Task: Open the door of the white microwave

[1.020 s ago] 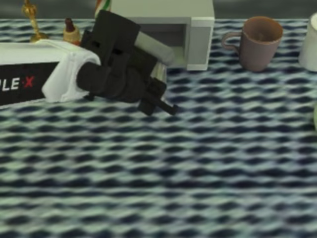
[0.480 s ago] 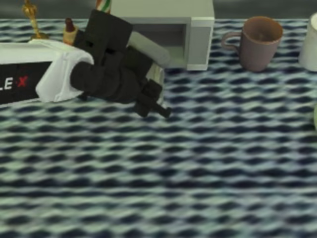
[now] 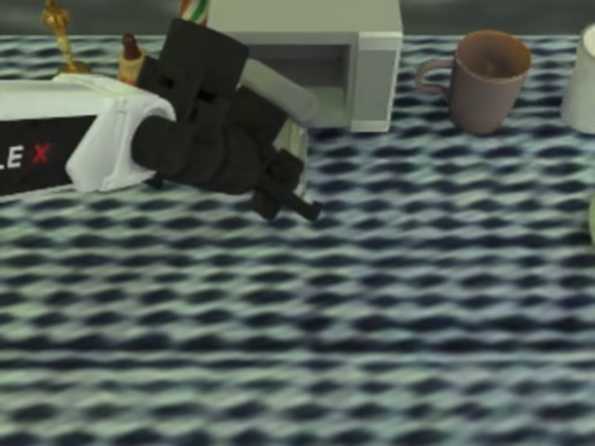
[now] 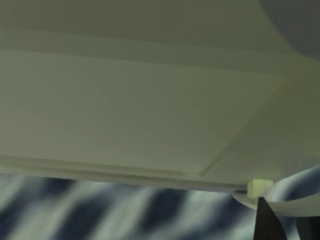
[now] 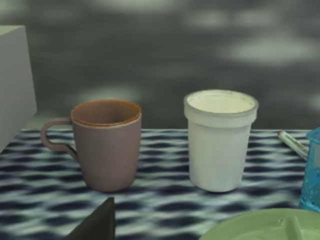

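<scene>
The left gripper (image 3: 296, 200) sat at eleven o'clock on the table, its finger state impossible to tell, beside the swung-out door (image 3: 284, 90) of the white microwave (image 3: 325, 37); a brown mug (image 3: 485, 79) stood at one o'clock.
</scene>
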You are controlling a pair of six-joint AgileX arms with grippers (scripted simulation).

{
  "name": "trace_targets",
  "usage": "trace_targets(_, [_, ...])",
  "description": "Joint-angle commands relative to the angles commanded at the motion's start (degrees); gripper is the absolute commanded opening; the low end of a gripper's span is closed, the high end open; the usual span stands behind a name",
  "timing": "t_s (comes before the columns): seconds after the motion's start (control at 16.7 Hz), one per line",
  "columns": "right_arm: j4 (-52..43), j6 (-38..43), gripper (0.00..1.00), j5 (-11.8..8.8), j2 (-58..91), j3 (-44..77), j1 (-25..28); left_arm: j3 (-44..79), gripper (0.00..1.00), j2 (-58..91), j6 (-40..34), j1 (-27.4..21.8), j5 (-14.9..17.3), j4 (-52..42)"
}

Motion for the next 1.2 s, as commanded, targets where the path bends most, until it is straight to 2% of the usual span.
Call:
trace_targets(0.9, [0.00, 0.00, 1.00, 0.00, 0.00, 0.00, 0.00, 0.00, 0.00, 0.00, 0.00, 0.00, 0.00, 0.00])
trace_targets(1.2, [0.00, 0.00, 1.00, 0.00, 0.00, 0.00, 0.00, -0.46, 0.00, -0.48, 1.66, 0.58, 1.65, -0.34])
